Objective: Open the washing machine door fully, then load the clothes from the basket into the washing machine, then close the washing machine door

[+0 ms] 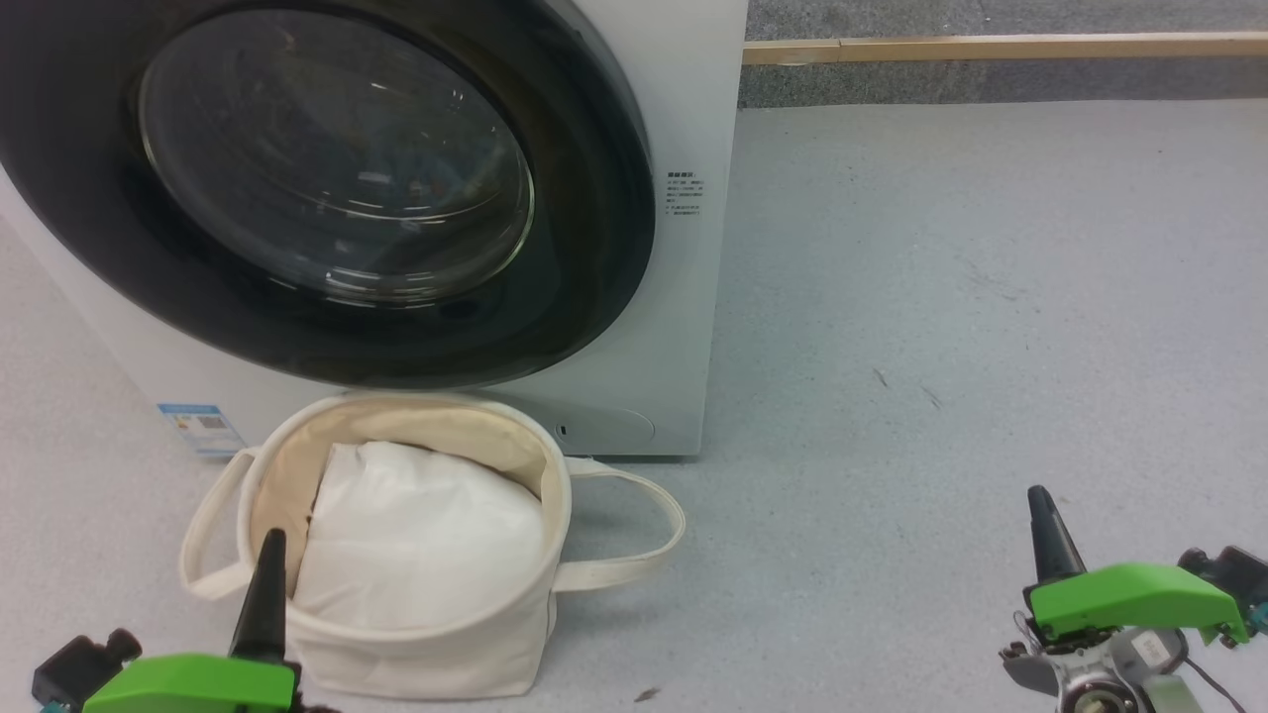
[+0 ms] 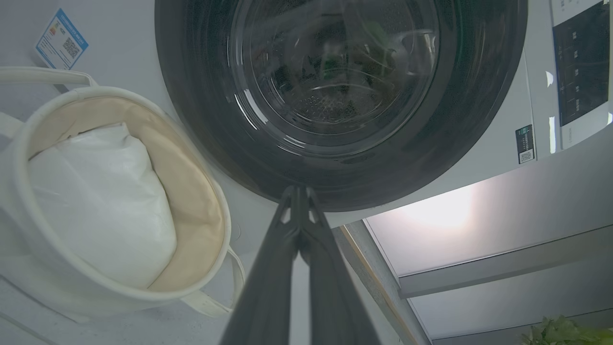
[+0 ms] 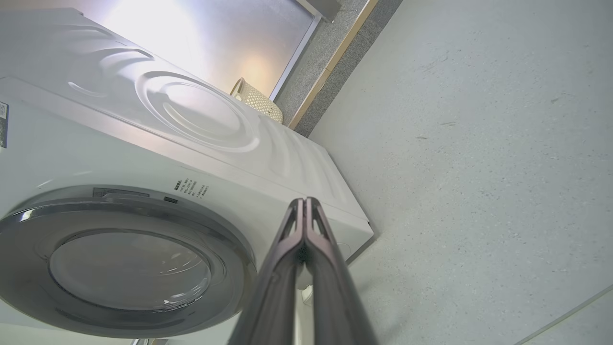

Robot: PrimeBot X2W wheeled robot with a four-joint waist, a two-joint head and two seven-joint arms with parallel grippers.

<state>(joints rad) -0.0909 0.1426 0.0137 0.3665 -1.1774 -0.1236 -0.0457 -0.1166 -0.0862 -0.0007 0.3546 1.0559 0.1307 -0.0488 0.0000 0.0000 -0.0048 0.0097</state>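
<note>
Down low in front of me, the washing machine [image 1: 708, 119] stands on the grey floor [image 1: 971, 297]. The round washing machine door [image 1: 604, 248] is shut flat. The basket [image 1: 436, 659] sits just below the door, with a white pad [image 1: 416, 540] inside. My left gripper [image 1: 269, 560] is by the basket's near rim, fingers pressed together and empty. My right gripper [image 1: 1048, 535] is off to the right over the floor, pressed together and empty too.

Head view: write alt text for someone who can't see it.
A white washing machine with its black-rimmed door closed stands on a grey floor, a cream basket holding white padding in front of it. The left gripper and right gripper, both shut, sit at the lower corners.
</note>
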